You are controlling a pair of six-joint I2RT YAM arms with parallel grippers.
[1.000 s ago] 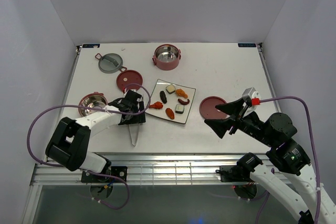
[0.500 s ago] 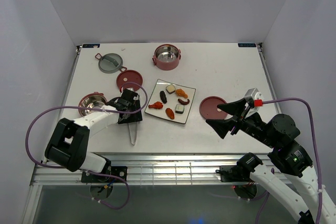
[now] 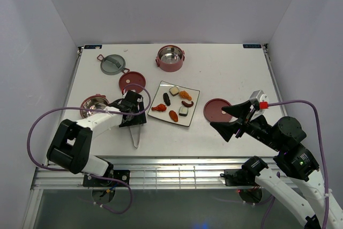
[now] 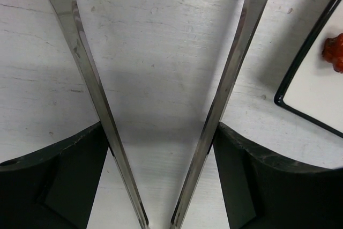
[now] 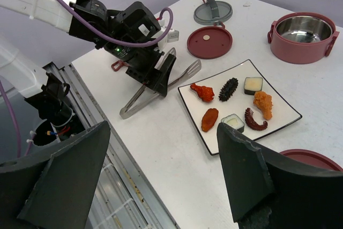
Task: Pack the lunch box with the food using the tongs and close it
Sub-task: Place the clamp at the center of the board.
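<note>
The silvery tongs (image 3: pixel 136 135) lie flat on the table left of the square plate, their joined end toward the near edge. My left gripper (image 3: pixel 134 119) is down over them. In the left wrist view its fingers (image 4: pixel 80 159) press the outer sides of both tong arms (image 4: pixel 230 79), which stay spread wide. Several food pieces (image 3: pixel 173 115) sit on the plate (image 3: pixel 164 90). One red bowl (image 3: pixel 95 105) stands just left of the left gripper, the other (image 3: pixel 170 58) at the back. My right gripper (image 3: pixel 228 119) hovers open and empty, right of the plate.
A grey-green lid (image 3: pixel 113 64) lies at the back left. One red disc lid (image 3: pixel 132 82) lies between it and the plate, another (image 3: pixel 217 109) just beyond the right gripper. The table's metal front rail (image 5: pixel 107 148) runs under the right arm.
The left gripper has barely moved, and the tongs show about as much as before. The right arm has stayed almost still.
</note>
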